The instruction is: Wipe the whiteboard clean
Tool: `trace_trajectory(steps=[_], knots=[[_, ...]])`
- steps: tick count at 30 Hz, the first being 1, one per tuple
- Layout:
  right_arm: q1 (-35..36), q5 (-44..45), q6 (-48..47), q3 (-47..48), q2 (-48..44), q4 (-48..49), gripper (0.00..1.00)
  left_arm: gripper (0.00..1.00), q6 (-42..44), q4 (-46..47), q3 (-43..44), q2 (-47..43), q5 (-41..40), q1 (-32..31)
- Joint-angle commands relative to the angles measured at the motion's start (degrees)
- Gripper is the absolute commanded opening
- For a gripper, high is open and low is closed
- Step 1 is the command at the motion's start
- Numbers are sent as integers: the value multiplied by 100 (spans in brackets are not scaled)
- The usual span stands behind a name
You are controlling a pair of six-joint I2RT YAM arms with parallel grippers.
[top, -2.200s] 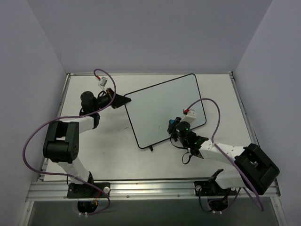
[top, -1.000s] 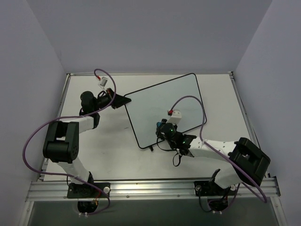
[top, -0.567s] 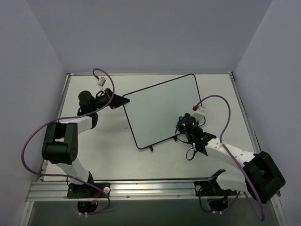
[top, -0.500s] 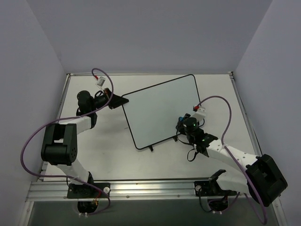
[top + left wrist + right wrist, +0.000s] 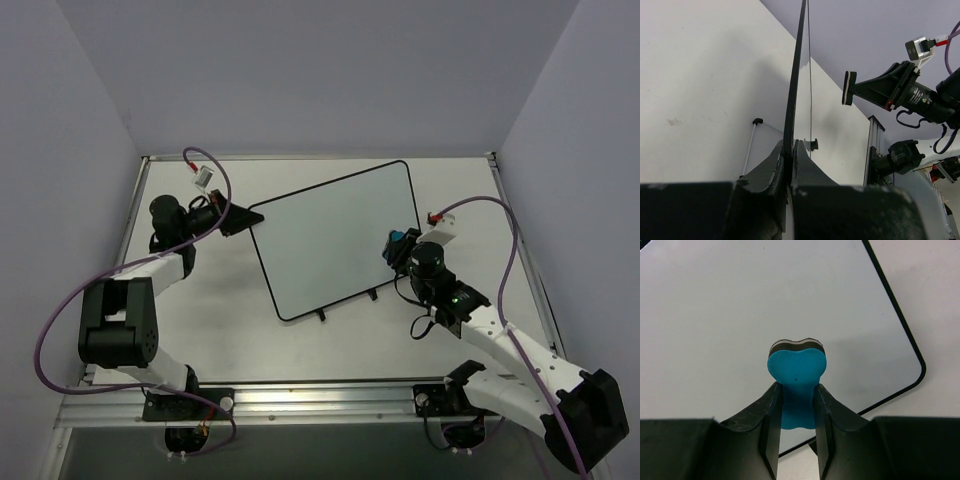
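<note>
While left end effector (image 5: 788,152) pinches whiteboard (image 5: 335,240) edge, right end effector (image 5: 796,392) clamps blue eraser (image 5: 796,367)

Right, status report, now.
Left gripper shut on whiteboard edge. Right gripper shut on blue eraser, over board. Whiteboard shows no marks. Nothing in the way.

Left tool (image 5: 788,146), right tool (image 5: 796,392): both clenched.
</note>
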Motion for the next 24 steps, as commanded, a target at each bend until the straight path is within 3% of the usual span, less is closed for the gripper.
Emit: trace_trajectory(steps=[1, 8, 24], knots=[[-166, -79, -258, 275, -152, -270, 0, 2, 1089, -187, 23, -269, 394, 62], [-430, -193, -363, 187, -275, -323, 0, 2, 1573, -908, 32, -331, 254, 62], [-975, -747, -477, -50, -311, -86, 0, 2, 2047, -1524, 75, -516, 95, 62]])
